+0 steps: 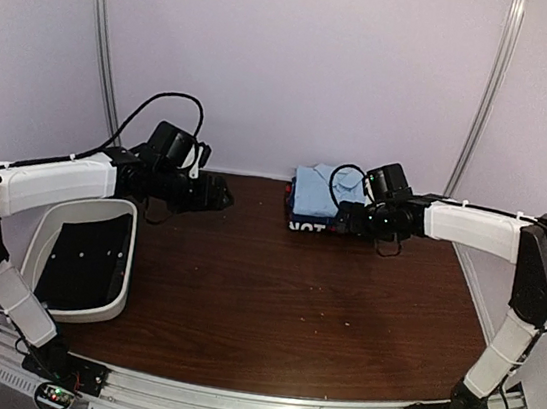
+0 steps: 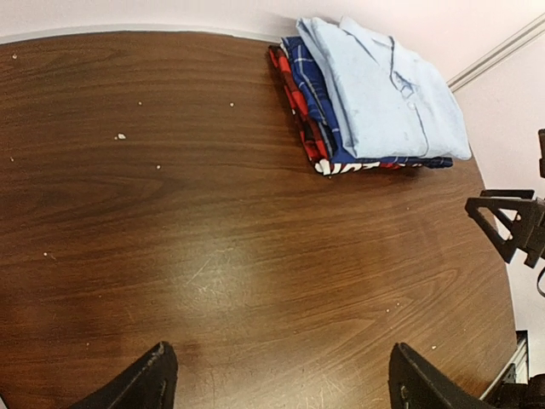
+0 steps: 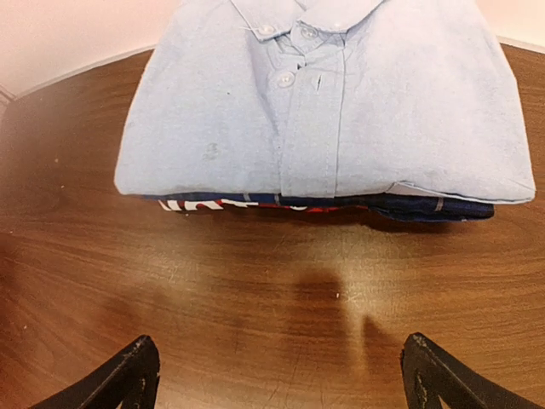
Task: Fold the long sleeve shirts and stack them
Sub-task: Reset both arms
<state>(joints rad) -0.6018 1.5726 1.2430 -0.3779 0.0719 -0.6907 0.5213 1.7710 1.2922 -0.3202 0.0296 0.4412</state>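
The long sleeve shirts lie folded in one stack [image 1: 313,192] at the back of the table. A plain light blue shirt [image 3: 324,94] is on top, collar and buttons facing up. Under it a blue plaid shirt [image 2: 311,72] shows at the edge, and a red and black one [image 2: 285,75] lies lowest. My right gripper [image 3: 281,383] is open over bare wood just in front of the stack, touching nothing. My left gripper [image 2: 285,383] is open too, well to the left of the stack [image 2: 366,94], with only table between its fingers.
A white bin with black lining [image 1: 80,260] stands at the left near the left arm. The brown wooden table [image 1: 282,296] ends at a pale back wall. In the left wrist view, the right gripper's black fingers [image 2: 511,223] show at the right edge.
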